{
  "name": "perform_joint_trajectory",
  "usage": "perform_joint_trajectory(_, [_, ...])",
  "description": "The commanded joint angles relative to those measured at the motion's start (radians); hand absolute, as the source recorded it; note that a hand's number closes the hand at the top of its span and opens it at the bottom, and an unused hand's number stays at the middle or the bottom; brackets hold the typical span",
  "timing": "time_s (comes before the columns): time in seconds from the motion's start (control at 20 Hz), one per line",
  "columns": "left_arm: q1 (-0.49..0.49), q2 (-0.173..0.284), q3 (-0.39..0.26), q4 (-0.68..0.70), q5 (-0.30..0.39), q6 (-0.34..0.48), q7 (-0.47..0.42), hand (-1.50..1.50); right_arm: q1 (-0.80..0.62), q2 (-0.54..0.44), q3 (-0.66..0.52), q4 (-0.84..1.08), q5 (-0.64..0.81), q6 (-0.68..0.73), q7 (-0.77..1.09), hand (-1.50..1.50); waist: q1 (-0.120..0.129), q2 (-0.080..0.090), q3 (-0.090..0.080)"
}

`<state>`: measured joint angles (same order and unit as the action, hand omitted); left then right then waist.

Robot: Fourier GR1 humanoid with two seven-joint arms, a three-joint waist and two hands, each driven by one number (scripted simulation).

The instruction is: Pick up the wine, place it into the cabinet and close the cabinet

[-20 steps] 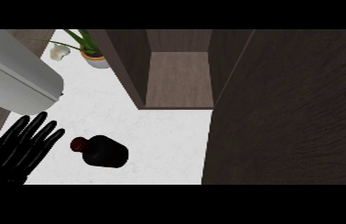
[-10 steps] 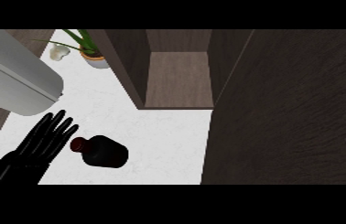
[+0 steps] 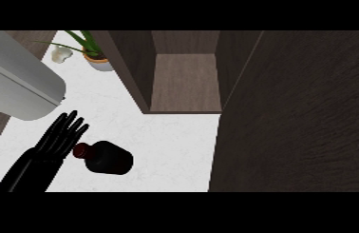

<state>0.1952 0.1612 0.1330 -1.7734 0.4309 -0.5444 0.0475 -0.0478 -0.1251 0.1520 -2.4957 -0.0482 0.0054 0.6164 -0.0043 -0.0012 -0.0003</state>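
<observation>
On the white counter, lower left of the head view, the wine appears as a dark, squat bottle seen from steeply above, its reddish cap pointing left toward the robot's left hand. That hand comes in from the bottom-left corner w/ its dark forearm behind it; fingers are straight and held together, pointing up and slightly right, not curled round anything. The hand's right edge sits just beside the bottle's cap; can't tell whether it actually touches. Bottle is not lifted or held; it's on the counter, well apart from the cabinet opening. The cabinet stands at top centre: dark brown wood, open, w/ a bare shelf floor visible inside btwn two side walls. Its door is swung out toward the viewer and fills most of the right half of the view as a large dark wood-grain panel, its edge running from the cabinet's right wall down to the bottom. At far left, a big grey rounded appliance sits on the counter above the hand. In the top-left corner, a small potted plant w/ long green leaves, and a small white object just left of it; can't tell what that is. Right hand isn't visible anywhere.
</observation>
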Motion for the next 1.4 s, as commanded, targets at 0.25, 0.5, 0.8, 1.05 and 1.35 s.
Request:
perform_joint_trajectory(0.25, [-0.045,0.01,0.018,0.215,-0.098,-0.094,-0.145,-1.5,0.013,-0.003,-0.023,-0.157,-0.06,0.005,0.097,-1.5,-0.001,0.0,0.0])
perform_joint_trajectory(0.5, [-0.116,-0.012,-0.006,0.281,-0.118,-0.086,-0.141,-1.5,-0.007,0.004,-0.034,-0.13,-0.072,0.011,0.074,-1.5,-0.002,0.001,0.0])
perform_joint_trajectory(0.8, [-0.092,0.001,0.011,0.403,-0.202,-0.145,-0.31,-1.5,0.001,0.013,-0.04,-0.134,-0.078,0.017,0.077,-1.5,-0.001,0.0,0.0])
perform_joint_trajectory(1.05, [-0.082,-0.064,-0.038,0.381,-0.26,-0.074,-0.319,-1.5,0.042,0.041,-0.003,-0.143,-0.037,0.015,0.043,-1.5,0.001,-0.001,0.0])
perform_joint_trajectory(1.35, [-0.191,-0.048,-0.013,0.478,-0.257,-0.066,-0.312,-1.5,0.085,0.04,0.037,-0.177,-0.008,0.021,0.059,-1.5,-0.002,-0.001,0.0])
